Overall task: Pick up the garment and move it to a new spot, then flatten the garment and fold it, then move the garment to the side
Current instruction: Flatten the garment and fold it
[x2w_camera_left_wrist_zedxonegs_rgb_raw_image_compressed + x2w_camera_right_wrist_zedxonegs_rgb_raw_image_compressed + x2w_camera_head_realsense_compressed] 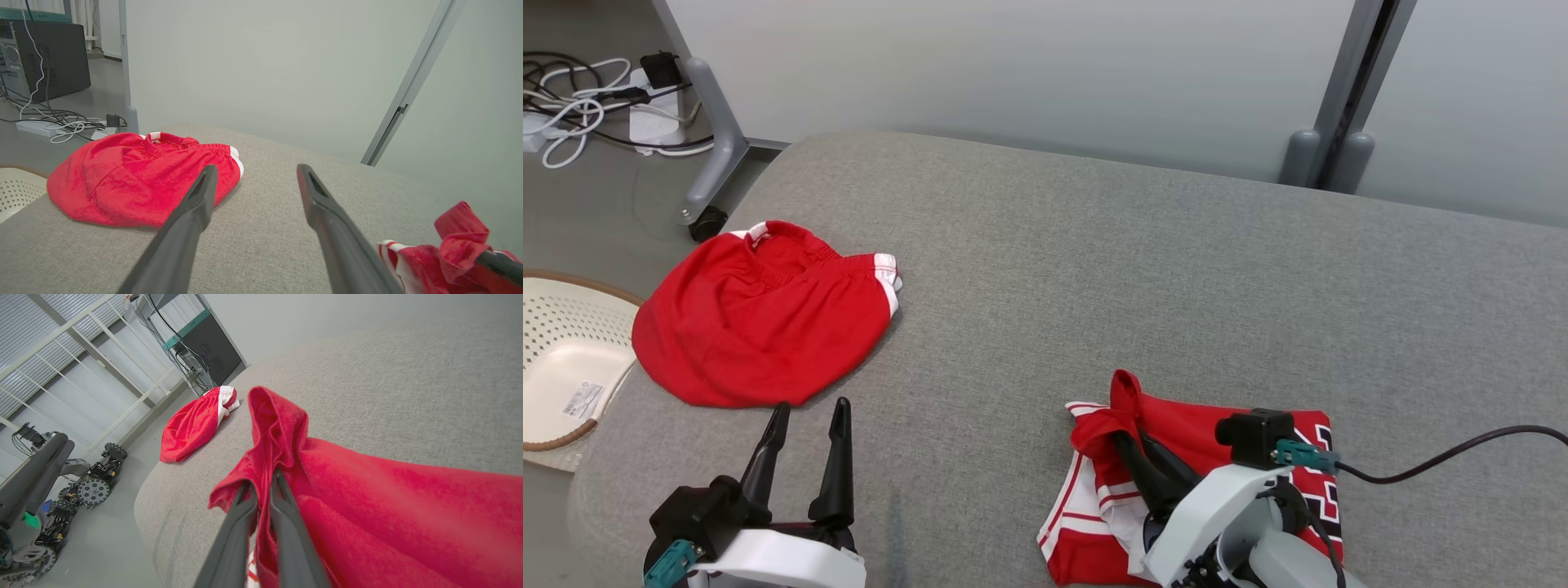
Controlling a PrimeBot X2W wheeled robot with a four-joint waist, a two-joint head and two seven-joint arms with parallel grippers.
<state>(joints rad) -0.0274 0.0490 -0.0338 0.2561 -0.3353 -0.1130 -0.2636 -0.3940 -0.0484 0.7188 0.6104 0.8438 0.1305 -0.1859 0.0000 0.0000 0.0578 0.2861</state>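
Note:
The garment (pixel 1188 420) is a red jersey with white trim and dark lettering, lying partly folded at the near right of the grey padded surface (pixel 1094 261). My right gripper (pixel 1134 441) is shut on a raised fold at the jersey's left edge. In the right wrist view the red cloth (pixel 367 498) bunches up between that gripper's (pixel 261 479) closed fingers. The same jersey (pixel 449 245) shows at the lower right of the left wrist view. My left gripper (pixel 812 404) stands open and holds nothing at the near left; in its own view its fingers (pixel 256 167) are spread wide.
Red shorts (pixel 760 318) with a white-trimmed waistband lie at the surface's left edge, just beyond my left gripper; they also appear in both wrist views (pixel 135 175) (pixel 192 424). A cream perforated basket (pixel 564 327) sits off the left edge. Cables (pixel 572 106) and a partition leg (pixel 715 155) are on the floor.

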